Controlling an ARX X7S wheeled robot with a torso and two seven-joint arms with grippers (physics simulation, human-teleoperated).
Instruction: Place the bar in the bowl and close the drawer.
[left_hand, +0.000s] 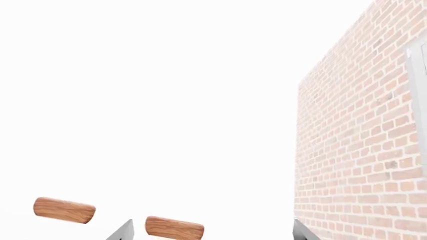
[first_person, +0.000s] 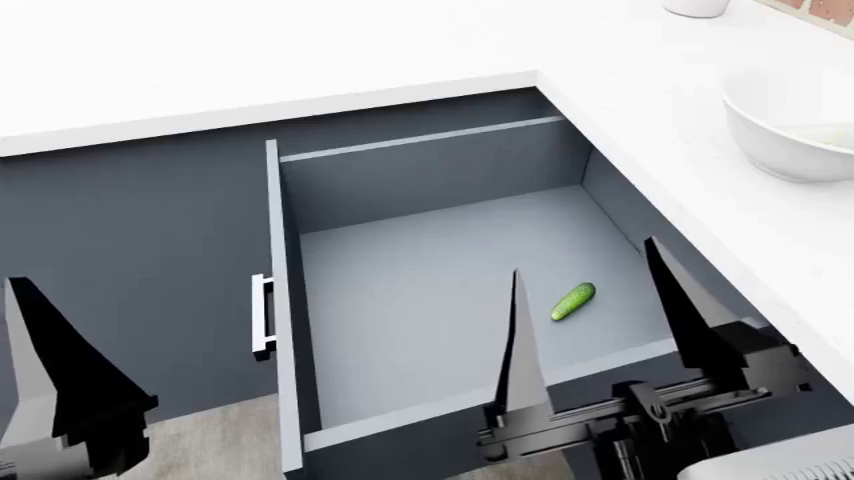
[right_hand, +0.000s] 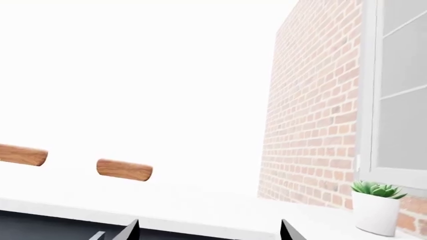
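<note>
My right gripper (first_person: 594, 285) hangs nearest to me over the front of the open drawer (first_person: 441, 300), its two fingers spread wide with nothing between them. My left gripper (first_person: 60, 400) sits low beside the cabinet front; only one dark finger shows in the head view and two tips barely poke into its wrist view, seemingly apart and holding nothing, though I cannot tell its opening for sure. Just beyond my right fingers a small green cucumber (first_person: 573, 301) lies on the drawer floor, and that is my first risk: it is the only thing in there, so I might grab it by mistake. The drawer handle (first_person: 263, 316) sits on the front panel nearer my left side, so pushing with the right arm could skew the push or catch a finger on the counter edge (first_person: 627, 150). Farther off, the bowl (first_person: 790, 125) stands on the white counter, and a faint pale oblong shape inside it may be the bar (first_person: 817, 135); I judge it is already in, but it is too washed out to be certain. If I shut the drawer on that guess, the task could end unfinished. A plant pot (first_person: 695, 6) stands beyond the bowl.
</note>
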